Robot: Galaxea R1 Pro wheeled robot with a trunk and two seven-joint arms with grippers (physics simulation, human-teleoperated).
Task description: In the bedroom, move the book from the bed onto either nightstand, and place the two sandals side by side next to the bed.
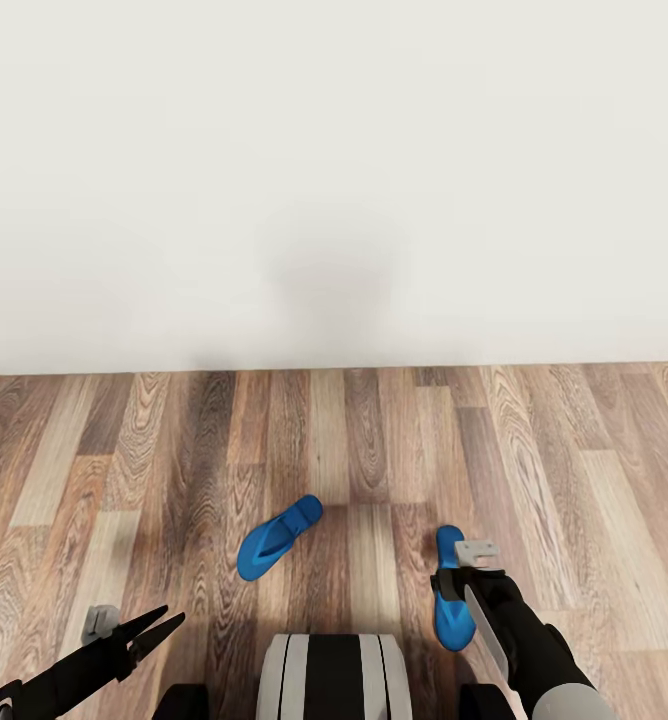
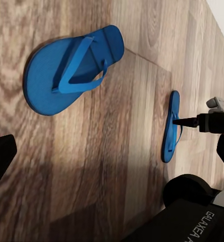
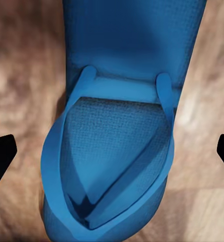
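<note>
Two bright blue sandals lie flat on the wood plank floor, apart from each other. One sandal (image 1: 279,538) (image 2: 71,68) lies slanted ahead of the robot's base. The other sandal (image 1: 455,615) (image 2: 170,128) (image 3: 117,151) lies to its right, roughly lengthwise. My right gripper (image 1: 444,584) (image 2: 184,121) (image 3: 112,154) points down right over this sandal's thong straps, open, with a fingertip off either side of it. Low at the left, my left gripper (image 1: 162,624) hovers open and holds nothing. The book, the bed and the nightstand are out of view.
A plain white wall (image 1: 334,180) rises just ahead, meeting the floor (image 1: 374,440) a short way beyond the sandals. The robot's own base (image 1: 329,675) (image 2: 192,217) sits between the arms at the near edge.
</note>
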